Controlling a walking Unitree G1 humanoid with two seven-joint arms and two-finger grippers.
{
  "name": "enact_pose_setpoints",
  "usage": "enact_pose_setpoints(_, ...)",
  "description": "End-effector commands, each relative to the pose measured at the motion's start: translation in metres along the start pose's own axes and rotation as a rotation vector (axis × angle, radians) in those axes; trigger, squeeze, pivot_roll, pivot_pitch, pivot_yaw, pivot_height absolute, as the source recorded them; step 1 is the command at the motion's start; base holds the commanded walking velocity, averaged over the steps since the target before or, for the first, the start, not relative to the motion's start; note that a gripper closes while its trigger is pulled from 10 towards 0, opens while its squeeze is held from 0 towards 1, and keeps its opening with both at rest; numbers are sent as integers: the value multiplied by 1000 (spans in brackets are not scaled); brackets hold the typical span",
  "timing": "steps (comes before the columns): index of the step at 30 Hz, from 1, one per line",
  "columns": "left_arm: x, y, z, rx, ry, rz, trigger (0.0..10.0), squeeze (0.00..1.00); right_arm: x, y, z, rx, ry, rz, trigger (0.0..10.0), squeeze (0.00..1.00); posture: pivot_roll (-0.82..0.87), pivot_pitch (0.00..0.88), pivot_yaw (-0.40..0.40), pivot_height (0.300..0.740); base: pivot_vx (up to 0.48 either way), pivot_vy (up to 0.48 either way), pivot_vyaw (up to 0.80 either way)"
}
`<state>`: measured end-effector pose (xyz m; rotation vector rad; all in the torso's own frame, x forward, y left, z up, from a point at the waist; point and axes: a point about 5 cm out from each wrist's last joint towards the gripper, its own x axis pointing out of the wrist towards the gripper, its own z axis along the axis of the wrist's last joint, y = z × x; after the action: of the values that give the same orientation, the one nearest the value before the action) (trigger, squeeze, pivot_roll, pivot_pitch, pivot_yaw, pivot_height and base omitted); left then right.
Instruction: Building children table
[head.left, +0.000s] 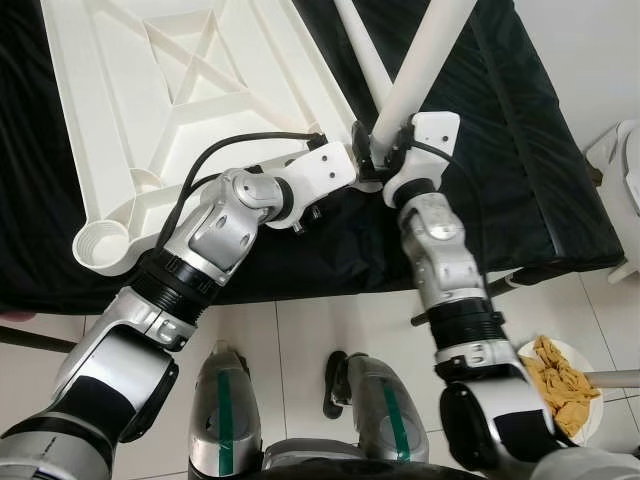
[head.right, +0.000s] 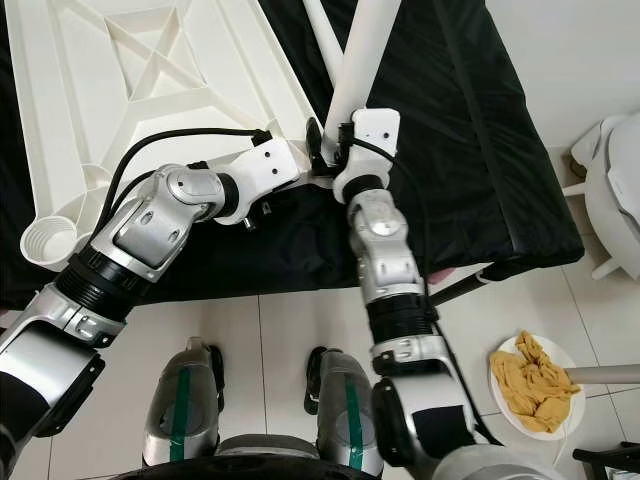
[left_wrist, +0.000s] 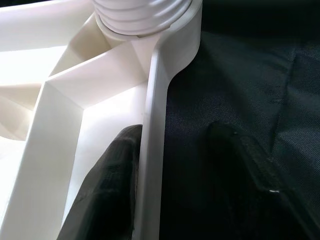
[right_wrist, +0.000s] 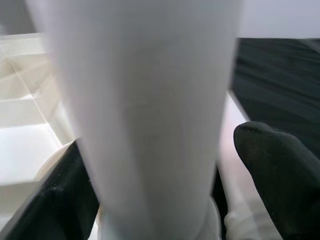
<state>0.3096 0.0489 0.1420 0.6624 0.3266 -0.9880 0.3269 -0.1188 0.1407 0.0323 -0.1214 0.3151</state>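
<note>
Tabletop (head.left: 190, 110) lies upside down on the black-covered worktop (head.left: 520, 150). Left pincer (left_wrist: 175, 165) straddles its rim near the corner socket, fingers apart, bracing. Right pincer (right_wrist: 165, 200) clamps leg (head.left: 425, 60) at socket. Keep leg plumb, twist down slowly

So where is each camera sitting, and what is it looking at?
Left eye view: on the head, looking down at the white tabletop, both silver arms and legs.
Right eye view: same head, same scene; also a plate of yellow cloth.
Left wrist view: along the left end effector, one finger each side of the tabletop rim.
Right wrist view: along the right end effector, fingers around the white table leg.
Shared: every view shows the tabletop.
</note>
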Motion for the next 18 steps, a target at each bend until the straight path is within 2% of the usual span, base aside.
enact_pose_setpoints(1,1,-1,-4,-7,20,-7,10000,0,-1,1,0,18,-2,40,10000,0,17,34,-58,740,0,0,0)
enact_pose_setpoints(3,1,-1,-3,-6,18,-5,10000,0,-5,-6,1,2,12,163,10000,0,18,35,-57,740,0,0,0)
enact_pose_setpoints(4,1,-1,-3,-6,18,-5,10000,0,-5,-6,1,2,12,163,10000,0,18,35,-57,740,0,0,0)
enact_pose_setpoints(5,1,0,-3,-6,16,-4,10000,0,-7,-11,1,-13,20,233,10000,0,17,35,-55,740,0,0,0)
enact_pose_setpoints(8,1,0,-2,-5,15,-3,10000,0,-9,-16,2,-27,27,287,10000,0,17,36,-54,740,0,0,0)
enact_pose_setpoints(12,0,1,-2,-1,14,-4,10000,0,-9,-34,8,-23,36,402,10000,0,18,34,-49,740,0,0,0)
enact_pose_setpoints(18,0,2,-2,3,14,-5,10000,0,-1,-49,11,-57,52,417,10000,0,26,28,-46,740,0,0,0)
